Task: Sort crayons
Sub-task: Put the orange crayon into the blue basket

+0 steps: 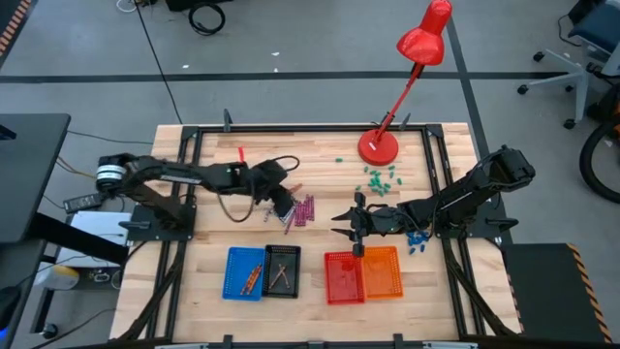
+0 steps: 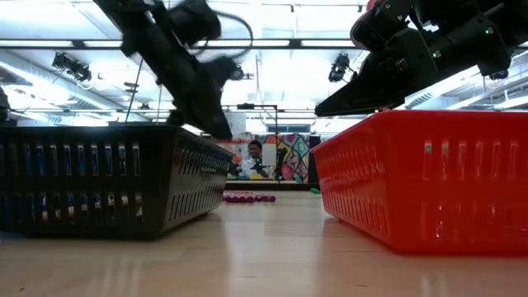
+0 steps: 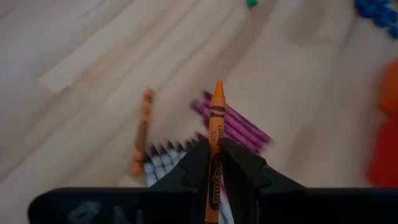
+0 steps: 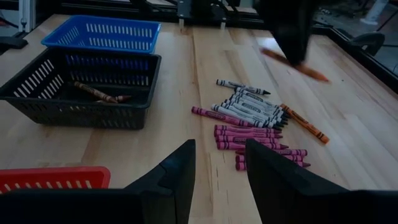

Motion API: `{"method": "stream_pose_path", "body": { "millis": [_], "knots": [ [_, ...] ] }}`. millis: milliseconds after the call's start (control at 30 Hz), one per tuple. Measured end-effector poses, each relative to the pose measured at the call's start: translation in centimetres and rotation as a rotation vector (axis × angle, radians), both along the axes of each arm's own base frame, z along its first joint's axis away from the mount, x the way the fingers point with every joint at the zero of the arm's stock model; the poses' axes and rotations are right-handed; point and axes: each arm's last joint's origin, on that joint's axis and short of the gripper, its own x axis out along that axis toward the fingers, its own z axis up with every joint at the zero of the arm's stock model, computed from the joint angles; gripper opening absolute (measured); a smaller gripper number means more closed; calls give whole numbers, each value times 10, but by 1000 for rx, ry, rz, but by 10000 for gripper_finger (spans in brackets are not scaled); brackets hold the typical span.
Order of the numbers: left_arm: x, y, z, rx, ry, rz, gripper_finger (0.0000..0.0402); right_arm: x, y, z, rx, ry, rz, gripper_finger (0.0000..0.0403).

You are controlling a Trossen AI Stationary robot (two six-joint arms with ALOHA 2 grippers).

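Right now we see an orange crayon (image 3: 215,146) pinched between the two dark fingers of the left gripper (image 3: 214,163), its pointed tip sticking out well past the fingertips and its wrapped body running back between them. On the wrapper we can make out the Crayola name, though the smaller print is too blurred for us to read. The left arm reaches in from the table's left side, its gripper hanging over the loose pile of crayons (image 4: 252,115) near the table's middle: grey-white ones bunched together, magenta ones beside them, one orange-brown crayon at the edge. The black basket (image 4: 74,87) holds a few brownish crayons, with the blue basket (image 4: 102,34) just beside it. The right gripper (image 4: 219,171) hovers with its fingers apart and nothing between them, above the red basket (image 1: 342,276), which touches the orange basket (image 1: 382,270). A red desk lamp (image 1: 402,82) stands at the table's far edge.
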Motion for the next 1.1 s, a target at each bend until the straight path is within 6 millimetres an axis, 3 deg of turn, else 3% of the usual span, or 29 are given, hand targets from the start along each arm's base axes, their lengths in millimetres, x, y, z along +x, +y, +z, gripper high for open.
{"method": "stream_pose_path", "body": {
  "millis": [367, 800, 1100],
  "knots": [
    [-28, -69, 31, -121, -48, -28, 50, 0, 2, 1, 8, -12, 8, 144],
    [-67, -174, 32, -389, -68, -25, 50, 0, 2, 1, 8, -12, 9, 144],
    [-111, -211, 24, -424, -58, 135, 50, 0, 2, 2, 10, -19, 9, 144]
  ]
}}
